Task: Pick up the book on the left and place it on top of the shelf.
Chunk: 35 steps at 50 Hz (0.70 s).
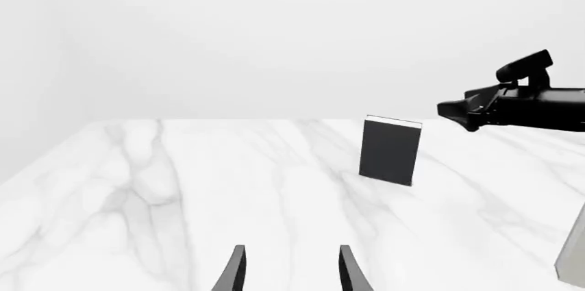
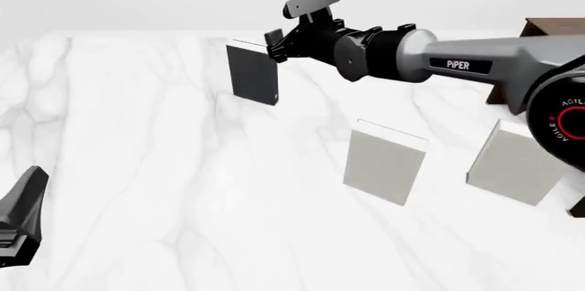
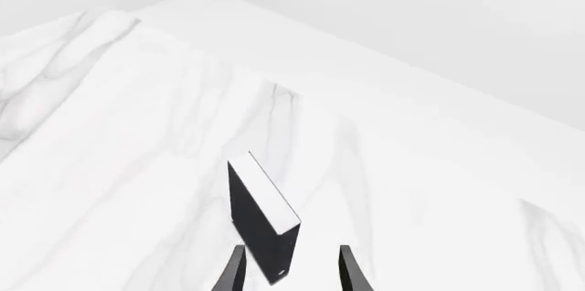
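Front view: right gripper (image 2: pixel 271 43) reaches far across the marble table (image 2: pixel 137 168), tips at the upper right corner of the dark book (image 2: pixel 252 73). Book stands upright on the table, well forward of the tips' origin, farthest left of three. Two pale books (image 2: pixel 385 169) (image 2: pixel 514 161) stand nearer the arm's base side, well apart from the tips. Shelf (image 2: pixel 546 31) only a brown sliver behind the arm, far back from the tips. Left gripper (image 2: pixel 23 202) parked low, away from everything; spread or pressed, cannot tell here.

Left wrist view: left gripper's (image 1: pixel 288 268) fingers spread, nothing between. Book ahead and apart; right gripper near the book's top corner, not clearly touching. This side angle shows that gap; front view doesn't.

Right wrist view: fingers spread w/ the book's near lower corner beyond them, not pinched. White page edge faces up. Only this view shows the book lined up with the jaws, not yet inside them.

Step, by my read: approach for grasp, pick not yet made. Next calls for a bit more advance, then squeeze across the covers, lift straight, carry to shelf top.
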Each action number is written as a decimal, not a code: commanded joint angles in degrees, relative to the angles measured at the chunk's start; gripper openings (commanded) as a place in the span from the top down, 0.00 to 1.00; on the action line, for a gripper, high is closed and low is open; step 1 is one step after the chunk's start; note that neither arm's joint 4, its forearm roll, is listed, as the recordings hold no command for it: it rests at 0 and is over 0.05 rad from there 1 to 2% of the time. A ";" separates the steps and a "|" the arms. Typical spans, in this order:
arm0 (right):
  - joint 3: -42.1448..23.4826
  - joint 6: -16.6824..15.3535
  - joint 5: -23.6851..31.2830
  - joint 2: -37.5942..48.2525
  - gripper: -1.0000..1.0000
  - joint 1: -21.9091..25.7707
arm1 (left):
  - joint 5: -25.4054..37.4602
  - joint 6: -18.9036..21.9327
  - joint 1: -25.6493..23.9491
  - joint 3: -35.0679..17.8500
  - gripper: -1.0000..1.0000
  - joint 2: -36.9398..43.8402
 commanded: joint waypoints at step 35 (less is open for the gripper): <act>-10.58 2.27 -0.05 12.77 0.00 0.37 | 0.00 0.00 0.00 0.00 0.00 0.00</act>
